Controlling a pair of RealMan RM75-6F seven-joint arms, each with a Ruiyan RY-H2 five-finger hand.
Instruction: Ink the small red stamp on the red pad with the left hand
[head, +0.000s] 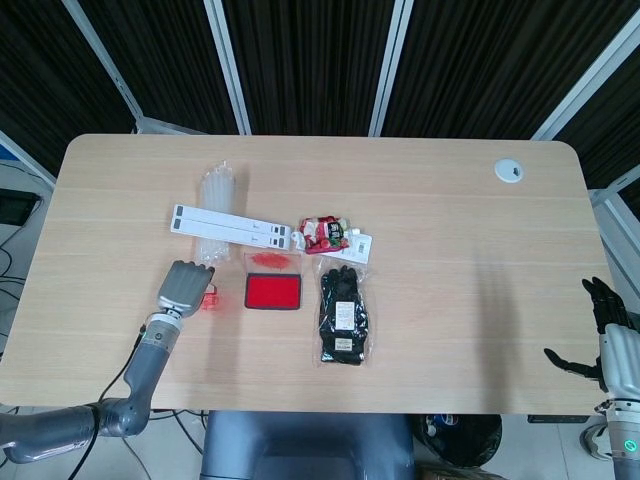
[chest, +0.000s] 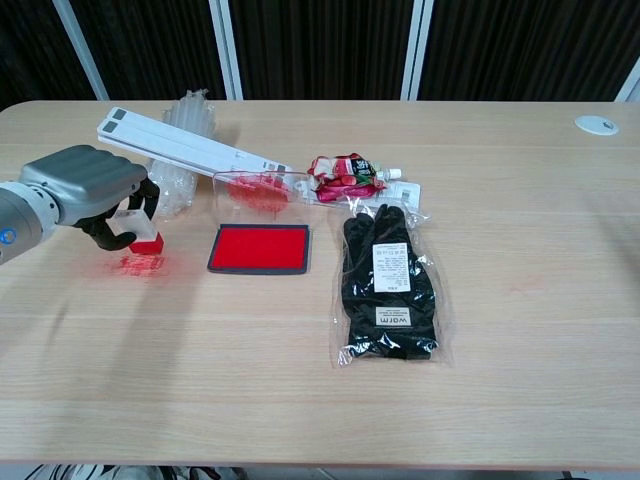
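Note:
My left hand (chest: 85, 183) grips the small red stamp (chest: 143, 237), a clear-topped block with a red base, held just above the table left of the red pad (chest: 261, 248). In the head view the left hand (head: 184, 289) covers most of the stamp (head: 210, 300), and the red pad (head: 274, 292) lies to its right. A red ink smear (chest: 142, 264) marks the table below the stamp. My right hand (head: 612, 340) hangs off the table's right edge, fingers apart, holding nothing.
The pad's clear lid (chest: 256, 190) lies behind the pad. Black gloves in a bag (chest: 388, 282) lie right of the pad. A red snack pouch (chest: 342, 170), a white folded stand (chest: 190, 143) and bubble wrap (chest: 177, 160) sit further back.

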